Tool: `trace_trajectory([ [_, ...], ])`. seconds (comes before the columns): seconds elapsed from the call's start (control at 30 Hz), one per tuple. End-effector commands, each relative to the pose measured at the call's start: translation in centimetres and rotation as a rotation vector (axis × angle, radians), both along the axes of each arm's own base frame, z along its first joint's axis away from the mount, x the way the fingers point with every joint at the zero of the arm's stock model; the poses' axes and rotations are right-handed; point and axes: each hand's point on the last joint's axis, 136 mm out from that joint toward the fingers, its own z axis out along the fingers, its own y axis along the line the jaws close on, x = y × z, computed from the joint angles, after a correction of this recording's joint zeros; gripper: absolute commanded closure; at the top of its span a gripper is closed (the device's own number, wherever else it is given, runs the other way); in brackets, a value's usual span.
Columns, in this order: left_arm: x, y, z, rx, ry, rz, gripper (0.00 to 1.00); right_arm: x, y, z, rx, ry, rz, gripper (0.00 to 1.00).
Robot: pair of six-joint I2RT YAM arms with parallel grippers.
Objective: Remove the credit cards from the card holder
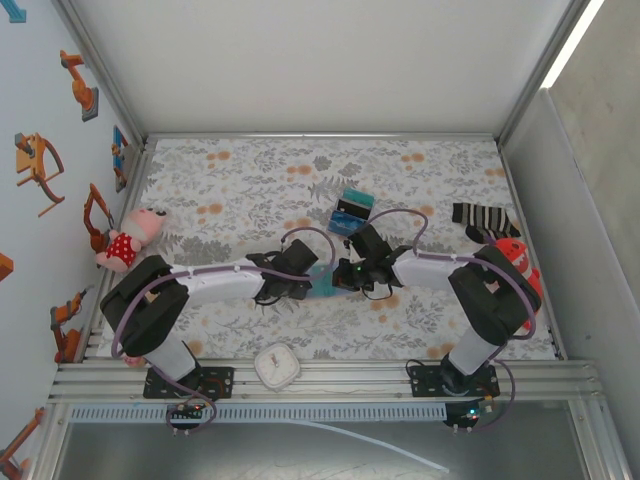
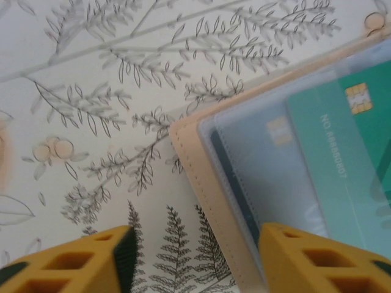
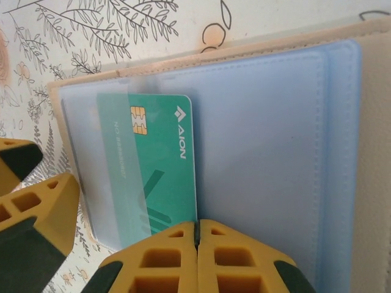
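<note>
We see the right gripper (image 3: 197,243) with jaws closed tight on nothing, at the near edge of the open tan folding card holder (image 3: 263,152), pale blue-grey inside, beside a green chip card (image 3: 153,165) in its clear sleeve. The card's long axis runs straight away from them, chip end far. The left gripper (image 2: 194,250) has jaws apart and empty, with the holder's tan corner just beyond them on the floral table (image 2: 91,91)

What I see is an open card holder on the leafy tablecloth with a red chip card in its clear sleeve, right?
Not quite: the chip card is green, not red, as the right wrist view shows. The rest stands: an open card holder on the leafy tablecloth, with the card in its clear sleeve.
</note>
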Motion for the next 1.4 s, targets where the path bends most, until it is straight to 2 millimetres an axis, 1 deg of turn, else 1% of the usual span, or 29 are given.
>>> trace_trajectory([
  [0.0, 0.9, -0.3, 1.6, 0.024, -0.058, -0.021, 0.34, 0.9, 0.2, 1.7, 0.014, -0.048, -0.004, 1.00],
  [0.13, 1.3, -0.7, 1.1, 0.037, -0.052, -0.027, 0.31, 1.0, 0.1, 1.8, 0.012, -0.051, -0.007, 1.00],
  [0.4, 1.0, -0.5, -0.7, 0.080, -0.022, -0.030, 0.32, 0.9, 0.0, 2.0, 0.014, -0.057, -0.012, 1.00],
  [0.5, 0.8, -0.3, -1.3, 0.096, -0.009, -0.031, 0.33, 0.9, -0.2, 1.7, 0.014, -0.056, -0.016, 1.00],
  [0.63, 0.5, -0.1, -1.9, 0.115, 0.009, -0.034, 0.35, 1.1, -0.1, 1.6, 0.077, -0.045, -0.044, 0.92],
  [0.77, 0.0, 0.3, -2.1, 0.134, 0.021, -0.036, 0.35, 1.2, 0.0, 1.4, 0.134, -0.035, -0.066, 0.89],
  [0.87, -0.2, 0.5, -2.2, 0.139, 0.025, -0.039, 0.35, 1.2, 0.1, 1.4, 0.136, -0.035, -0.066, 0.86],
  [0.97, -0.3, 0.5, -2.3, 0.144, 0.027, -0.040, 0.35, 1.1, 0.0, 1.2, 0.130, -0.031, -0.067, 0.80],
  [1.03, -0.3, 0.5, -2.4, 0.146, 0.029, -0.040, 0.35, 1.1, 0.0, 1.0, 0.128, -0.026, -0.066, 0.77],
  [1.37, -0.7, 0.6, -2.8, 0.157, 0.040, -0.042, 0.35, 0.6, -0.7, -0.5, 0.079, 0.009, -0.076, 0.74],
])
